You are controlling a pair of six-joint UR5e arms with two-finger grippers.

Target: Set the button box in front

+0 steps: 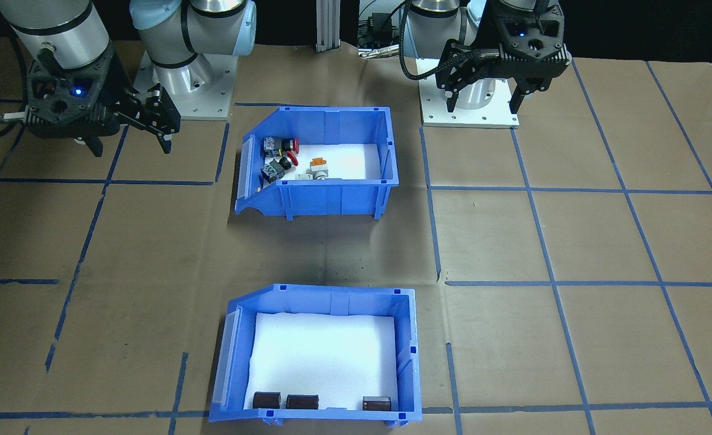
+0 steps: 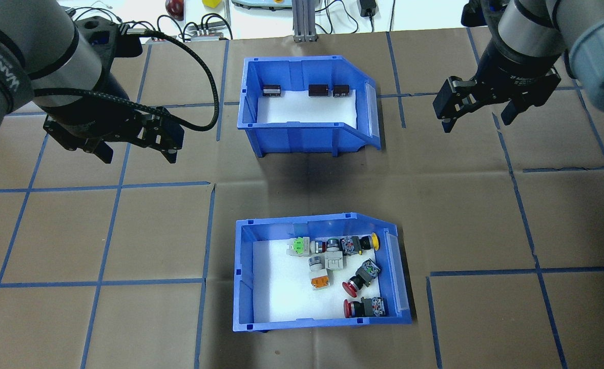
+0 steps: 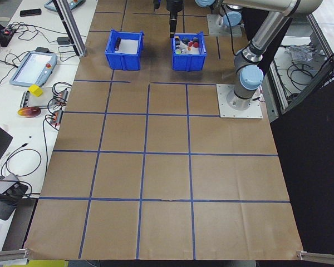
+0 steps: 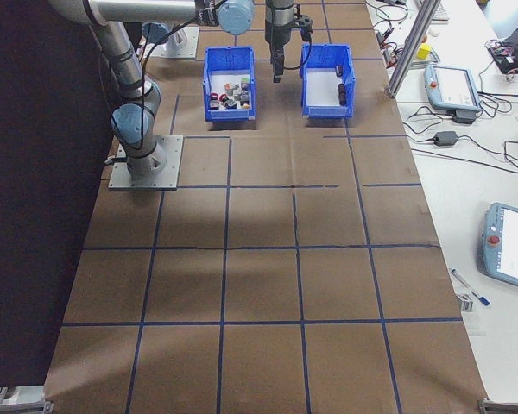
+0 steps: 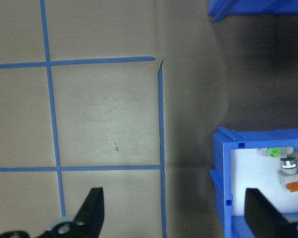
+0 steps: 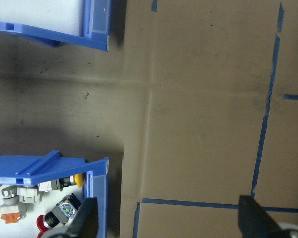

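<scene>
Left gripper (image 2: 137,148): hanging above bare table paper at the left of the overhead view, jaws spread wide and holding nothing; in its wrist view both fingertips (image 5: 92,215) are showing far apart at the lower edge.

Right gripper (image 2: 477,117): hovering at the upper right of the overhead view, jaws wide apart and gripping nothing, off to the right of both bins.

Button box (image 2: 245,277): sitting in the lower centre of the overhead view, well apart from both grippers. Its long axis is running left to right across that frame, and its sloped open front is pointing toward the frame's right. In the front-facing view it is lying in the upper centre, its sloped front pointing left.

Push-button switches (image 2: 350,277): lying loose on the white liner, crowding toward the sloped end; red, orange, yellow and green caps are showing.

Second blue bin (image 2: 248,97): standing in the upper centre of the overhead view, directly above the button box in the frame, sloped front likewise facing right.

Dark cylinders (image 2: 318,90): resting along that bin's upper wall.

Table (image 2: 102,230): brown paper carrying a blue tape grid.
</scene>
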